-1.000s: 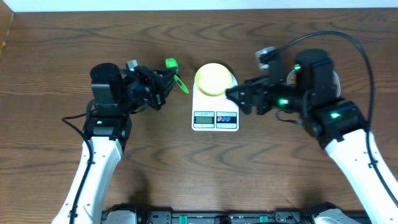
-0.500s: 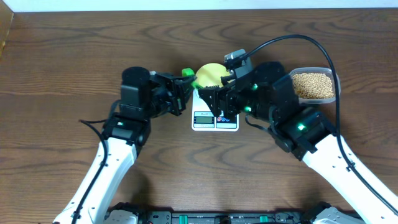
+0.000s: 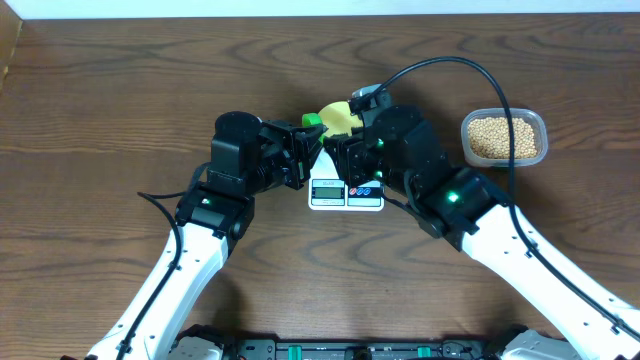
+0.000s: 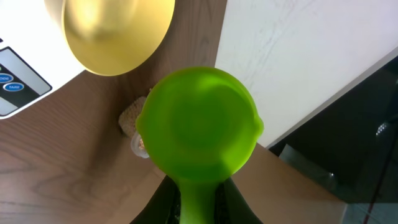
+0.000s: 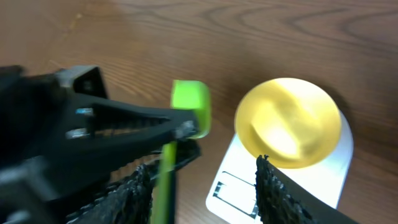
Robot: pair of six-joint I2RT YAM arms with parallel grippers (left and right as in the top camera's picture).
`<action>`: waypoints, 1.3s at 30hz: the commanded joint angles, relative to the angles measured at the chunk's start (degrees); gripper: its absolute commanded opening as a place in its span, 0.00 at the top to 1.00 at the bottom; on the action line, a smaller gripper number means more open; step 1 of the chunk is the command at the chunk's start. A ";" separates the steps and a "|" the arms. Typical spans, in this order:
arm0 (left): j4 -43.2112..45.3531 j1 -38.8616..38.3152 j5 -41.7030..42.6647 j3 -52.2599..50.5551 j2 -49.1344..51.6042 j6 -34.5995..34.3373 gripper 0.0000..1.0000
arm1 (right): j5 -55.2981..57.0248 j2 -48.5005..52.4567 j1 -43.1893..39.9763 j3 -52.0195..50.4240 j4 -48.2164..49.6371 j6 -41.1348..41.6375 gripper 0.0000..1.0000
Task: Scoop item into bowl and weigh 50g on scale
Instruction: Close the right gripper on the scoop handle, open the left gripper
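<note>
A green scoop (image 4: 198, 124) is held by its handle in my shut left gripper (image 4: 198, 193); its cup looks empty. In the overhead view the scoop (image 3: 313, 121) sits at the left edge of the pale yellow bowl (image 3: 342, 117), which stands on the white scale (image 3: 345, 197). My right gripper (image 5: 205, 193) hovers open over the scale's (image 5: 233, 190) front. The scoop's handle (image 5: 165, 177) runs between its fingers, close to the left one, not pinched. The bowl (image 5: 287, 121) looks empty. The beans (image 3: 502, 137) fill a clear tub at the right.
The clear plastic tub (image 3: 466, 128) stands to the right of the scale, behind my right arm. Both arms crowd the space around the scale. The table's far edge (image 3: 320, 14) meets a white wall.
Both arms have moved in toward the scale. The right gripper swung left from near the tub to over the scale's front and narrowed. The left gripper carried the scoop right, to the bowl.
</note>
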 commanded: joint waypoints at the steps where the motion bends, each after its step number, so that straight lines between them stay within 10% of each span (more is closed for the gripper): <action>1: 0.26 -0.17 -0.92 -0.87 -0.42 0.15 0.93 | 2.16 1.31 0.61 1.01 0.52 2.03 0.52; 17: 0.26 -0.17 -3.17 -0.87 -0.42 0.98 0.92 | -0.13 2.56 1.36 1.01 3.98 2.38 0.65; 23: 0.26 -0.17 -3.15 -0.87 -0.42 0.98 0.93 | -0.04 2.56 1.31 1.01 4.00 2.38 0.92; 39: 0.26 -0.17 -2.71 -0.87 -0.42 0.98 0.93 | -0.46 2.56 1.36 1.01 3.98 2.36 0.99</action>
